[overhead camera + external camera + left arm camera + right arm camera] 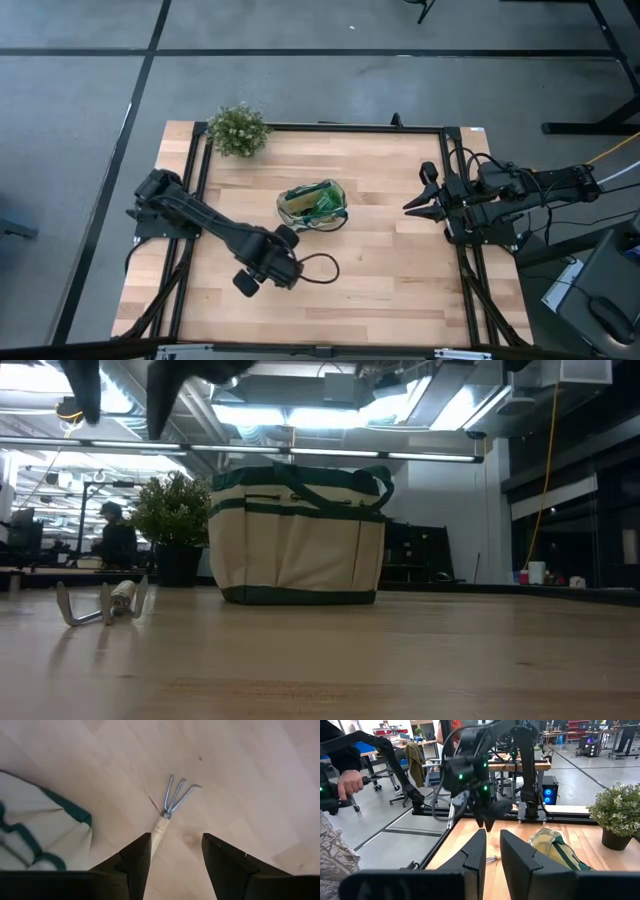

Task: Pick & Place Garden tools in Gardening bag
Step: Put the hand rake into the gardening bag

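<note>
The wood-handled mini rake with metal tines (167, 810) is lying on the pale wooden table (400, 280) beneath the spread left claw (175, 865), near the beige green-trimmed fabric bag (313, 204). The right claw (412, 205) is waiting, pressed together, at the table's right edge.

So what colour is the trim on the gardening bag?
Dark green, on a beige gardening bag; the low view shows it best.
</note>
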